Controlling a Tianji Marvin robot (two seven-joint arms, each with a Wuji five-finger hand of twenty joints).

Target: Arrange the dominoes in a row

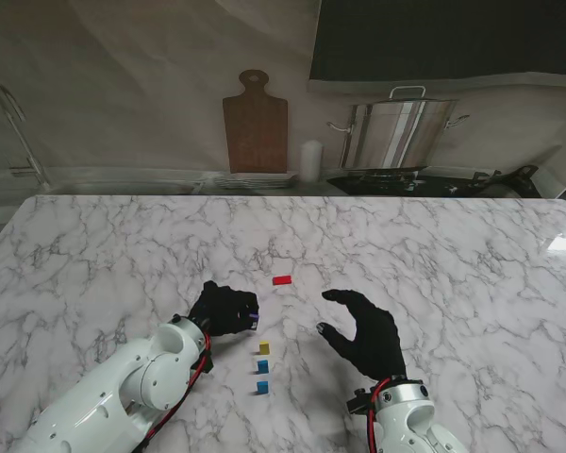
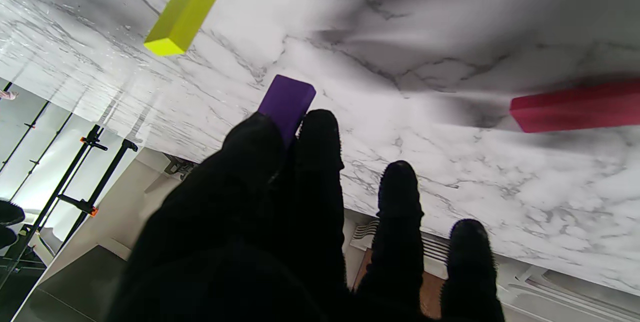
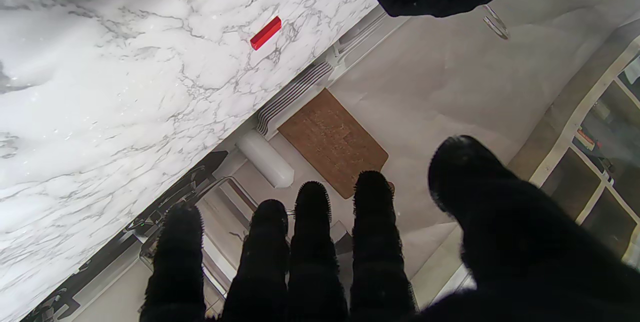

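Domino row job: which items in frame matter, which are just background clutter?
In play:
- purple domino, pinched in left robot hand
- yellow domino
- two blue dominoes
- red domino, lying flat, farther out
- right robot hand, open, holding nothing

Lying about:
- cutting board
- steel pot
- white cylinder

Lower left of frame, left hand (image 1: pixel 224 310) with fingers (image 2: pixel 320 137) curled, pinching a purple domino (image 2: pixel 287 105). Lower centre-right, right hand (image 1: pixel 366 332) spread, holding nothing.

My white marble bench (image 1: pixel 434 255) carries a flat red domino (image 1: pixel 282 279) farther from me, and nearer, a short line: yellow domino (image 1: pixel 263 347), then two blue dominoes (image 1: pixel 262 366), standing apart.
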